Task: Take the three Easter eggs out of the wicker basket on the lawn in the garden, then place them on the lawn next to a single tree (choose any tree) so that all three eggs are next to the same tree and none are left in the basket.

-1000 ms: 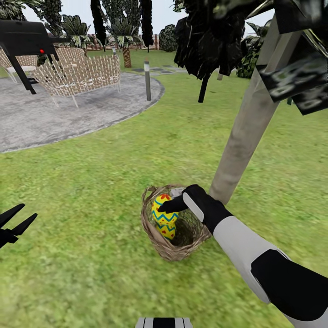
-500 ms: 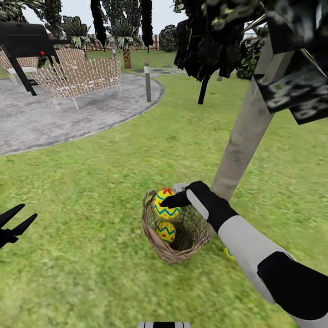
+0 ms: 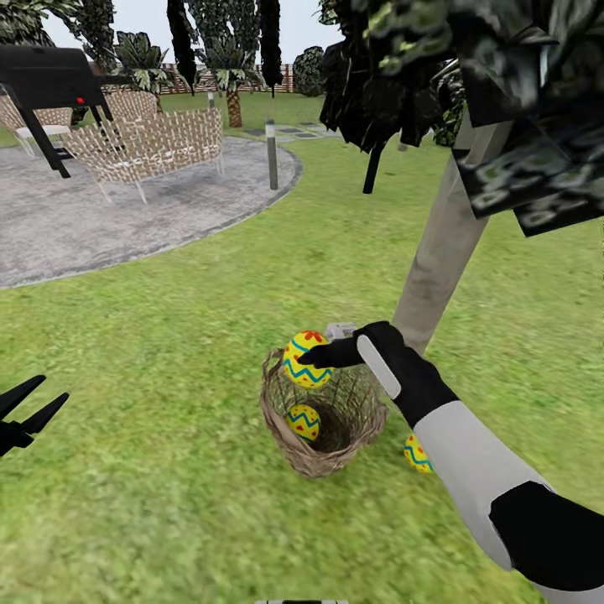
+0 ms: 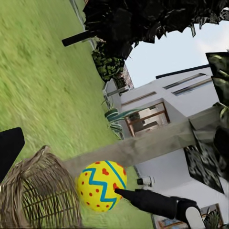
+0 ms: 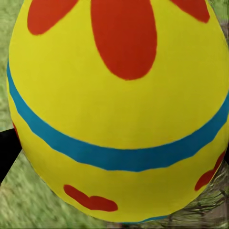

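An Easter egg (image 3: pixel 307 358) is held by the right end effector (image 3: pixel 323 356) just above the rim of the wicker basket (image 3: pixel 323 457) (the egg's red marks and blue band are seen close up from the right wrist). A second egg (image 3: pixel 304 422) lies inside the basket, and a third egg (image 3: pixel 417 454) rests on the lawn (image 3: pixel 168 352) beside it, near the tree (image 3: pixel 436 260). The left end effector (image 3: pixel 25 411) is seen with fingers spread, well apart from the basket.
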Robot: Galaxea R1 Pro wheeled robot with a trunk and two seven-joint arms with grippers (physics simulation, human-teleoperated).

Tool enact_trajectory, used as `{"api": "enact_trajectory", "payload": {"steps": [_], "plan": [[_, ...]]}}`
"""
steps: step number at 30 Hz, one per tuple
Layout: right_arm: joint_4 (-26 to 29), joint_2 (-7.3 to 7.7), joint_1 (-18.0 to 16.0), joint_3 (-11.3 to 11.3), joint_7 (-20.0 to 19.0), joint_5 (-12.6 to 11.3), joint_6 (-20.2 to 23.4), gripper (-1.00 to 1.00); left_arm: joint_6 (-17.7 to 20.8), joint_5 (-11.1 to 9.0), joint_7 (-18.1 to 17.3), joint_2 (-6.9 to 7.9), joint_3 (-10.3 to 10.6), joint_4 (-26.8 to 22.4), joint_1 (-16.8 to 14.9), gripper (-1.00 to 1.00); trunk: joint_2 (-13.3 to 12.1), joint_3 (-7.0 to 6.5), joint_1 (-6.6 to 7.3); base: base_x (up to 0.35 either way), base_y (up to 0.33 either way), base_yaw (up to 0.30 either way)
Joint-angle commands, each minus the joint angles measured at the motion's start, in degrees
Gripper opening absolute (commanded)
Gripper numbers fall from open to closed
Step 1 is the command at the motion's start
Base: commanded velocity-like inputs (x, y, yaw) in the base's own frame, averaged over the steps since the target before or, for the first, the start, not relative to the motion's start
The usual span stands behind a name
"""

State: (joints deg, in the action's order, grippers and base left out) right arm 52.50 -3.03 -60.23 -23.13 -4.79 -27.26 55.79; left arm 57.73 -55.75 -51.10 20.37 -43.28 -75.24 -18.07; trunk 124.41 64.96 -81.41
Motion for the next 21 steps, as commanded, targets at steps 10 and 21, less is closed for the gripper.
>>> {"api": "enact_trajectory", "payload": {"steps": [10,21], "plan": [[23.17,0.41,12.29,0.19,-0.80,-7.87,2.04,-1.00,0.15,0.21,-0.20,-0.03,0.08,0.00,-0.04,1.00,-4.01,-1.76,2.24,-0.130,-0.016,0.000],[25.49,9.05,23.82,1.69,-1.14,-26.90,1.69,-1.00,0.06,0.13,-0.20,-0.05,5.84,0.25,-0.04,1.00,-8.42,-4.55,4.66,-0.058,0.000,-0.146]]}}
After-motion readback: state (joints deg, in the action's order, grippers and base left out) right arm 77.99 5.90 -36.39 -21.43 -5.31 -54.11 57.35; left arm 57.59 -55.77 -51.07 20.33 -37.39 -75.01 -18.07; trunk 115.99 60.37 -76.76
